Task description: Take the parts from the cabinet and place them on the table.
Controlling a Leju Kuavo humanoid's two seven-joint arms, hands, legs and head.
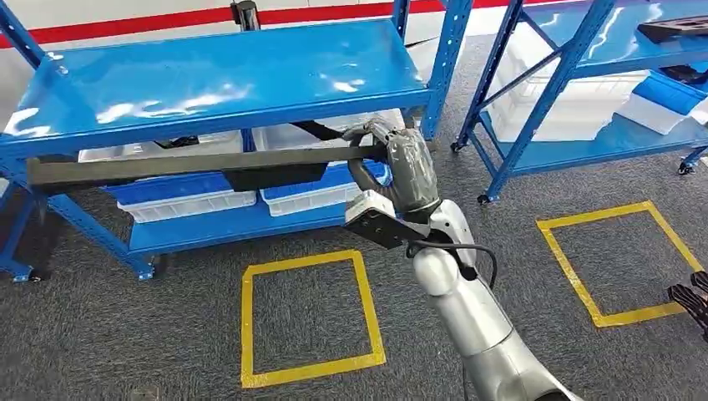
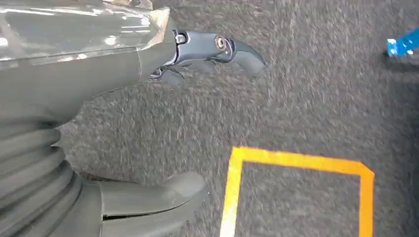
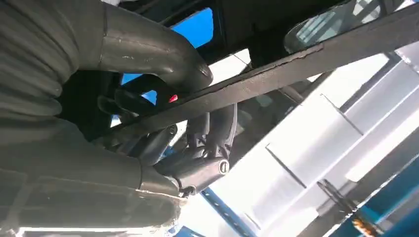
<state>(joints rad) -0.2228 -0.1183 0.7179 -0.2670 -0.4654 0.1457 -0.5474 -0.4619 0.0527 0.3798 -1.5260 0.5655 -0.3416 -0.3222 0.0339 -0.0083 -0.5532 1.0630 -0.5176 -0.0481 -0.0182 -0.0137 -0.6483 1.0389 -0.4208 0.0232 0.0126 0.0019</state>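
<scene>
The right hand [image 1: 399, 159], grey-covered at the end of a silver arm, grips one end of a long, flat, dark grey bar-shaped part [image 1: 192, 164]. The bar lies roughly level in front of the lower opening of the blue metal shelving cabinet [image 1: 209, 79], reaching from the hand out toward the cabinet's left post. In the right wrist view the thick thumb presses on one face of the bar [image 3: 296, 64] while the darker fingers [image 3: 207, 143] curl around the other, so the grasp is firm.

Behind the bar, on the cabinet's lower shelf, sit white plastic bins [image 1: 188, 205] with blue rims, and another dark part lies across them. A second blue rack [image 1: 576, 75] stands to the right, carrying white trays and a dark piece on its upper shelf.

The left hand [image 2: 207, 49] hangs over grey carpet [image 2: 306, 98]; its dark fingers are bent loosely apart from the thumb and nothing lies between them.

Yellow tape squares [image 1: 309, 317] mark the carpet in front of each rack.
</scene>
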